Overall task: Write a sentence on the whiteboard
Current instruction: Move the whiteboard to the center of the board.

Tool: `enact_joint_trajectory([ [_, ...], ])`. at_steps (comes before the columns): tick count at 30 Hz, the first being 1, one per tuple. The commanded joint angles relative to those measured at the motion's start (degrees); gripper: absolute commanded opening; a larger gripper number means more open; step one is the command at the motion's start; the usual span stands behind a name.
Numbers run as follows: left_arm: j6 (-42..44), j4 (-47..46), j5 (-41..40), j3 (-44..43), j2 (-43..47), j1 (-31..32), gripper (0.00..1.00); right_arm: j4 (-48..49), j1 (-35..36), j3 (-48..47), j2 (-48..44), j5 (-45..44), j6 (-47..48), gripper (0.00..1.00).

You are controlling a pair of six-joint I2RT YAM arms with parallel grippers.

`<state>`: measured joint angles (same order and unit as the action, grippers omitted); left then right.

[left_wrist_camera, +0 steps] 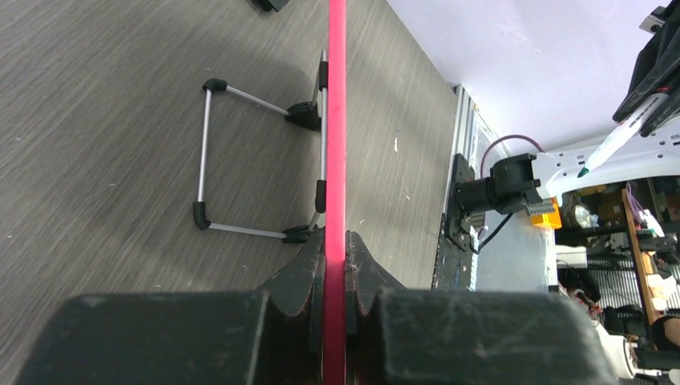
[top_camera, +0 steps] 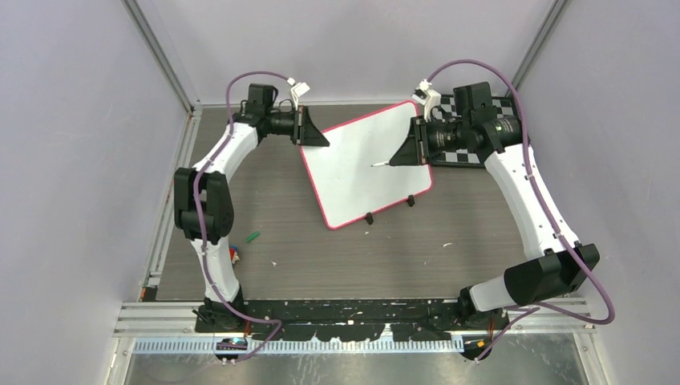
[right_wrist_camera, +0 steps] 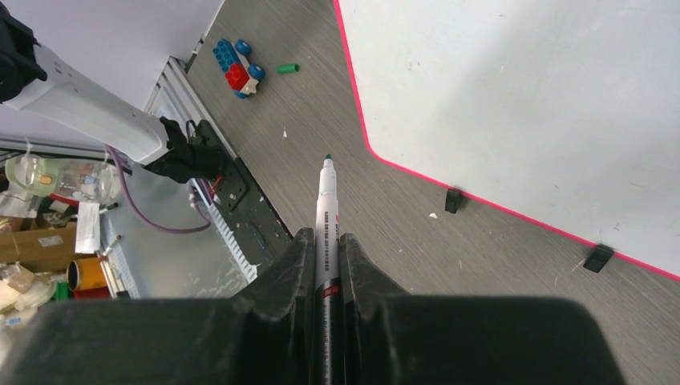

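While the whiteboard (top_camera: 365,164) stands tilted in the upper middle of the top view, leaning on a thin wire stand (left_wrist_camera: 240,172) behind it, the left claw (top_camera: 311,133) pinches its upper-left edge. In the left wrist view the pink-red rim (left_wrist_camera: 336,120) runs straight up the frame and is clamped tight between the two fingers (left_wrist_camera: 301,277). That grip looks meant to brace the board so it does not slide or tip under the pen's pressure.

The right claw (right_wrist_camera: 327,245) is closed narrow on a white marker (right_wrist_camera: 326,210), uncapped, with its green tip pointing out ahead. In the top view the tip sits over the middle-right of the board's face, but I cannot tell whether it touches. The face looks blank, so the sentence is, by my judgement, not yet begun. Two black clips (right_wrist_camera: 453,200) sit on the board's lower rim.

The bench (top_camera: 321,265) is dark grey wood-grain, flecked with small white scraps. A green cap (top_camera: 252,237) and a little toy of coloured blocks (top_camera: 234,255) lie at lower left. A checkered board (top_camera: 459,159) shows at upper right behind the right arm. Pale lilac walls and metal rails close in the cell.
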<state>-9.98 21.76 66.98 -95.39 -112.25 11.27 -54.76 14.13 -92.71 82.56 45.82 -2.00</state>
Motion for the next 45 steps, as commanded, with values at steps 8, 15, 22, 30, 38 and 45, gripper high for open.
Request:
enact_joint_trajectory([
  [8, 6.3, 11.5, 2.4, -0.9, 0.6, 7.0, 0.00, -3.6, -0.6, 3.3, -4.9, 0.7, 4.4, 0.00],
  [15, 5.1, 11.2, -1.5, 3.3, 4.4, 9.9, 0.00, -3.5, -0.6, 5.5, -6.3, 0.7, 4.6, 0.00],
  [22, 3.4, 11.1, -3.8, 3.5, 6.2, 11.9, 0.00, -1.0, -0.5, 7.3, -7.1, 1.0, 2.6, 0.00],
  [30, 7.8, 19.0, -7.8, -2.0, 7.9, 10.6, 0.54, -0.3, -0.4, 8.8, -9.7, -0.4, 2.1, 0.00],
  [38, 6.0, 17.6, -8.2, 1.6, 16.3, 4.0, 0.76, 1.1, 0.0, 10.0, -11.6, -1.7, 0.1, 0.00],
  [45, 3.9, 11.1, -6.6, 16.7, 24.5, -2.8, 0.77, 8.4, 7.0, 9.9, -9.1, -10.3, -3.2, 0.00],
])
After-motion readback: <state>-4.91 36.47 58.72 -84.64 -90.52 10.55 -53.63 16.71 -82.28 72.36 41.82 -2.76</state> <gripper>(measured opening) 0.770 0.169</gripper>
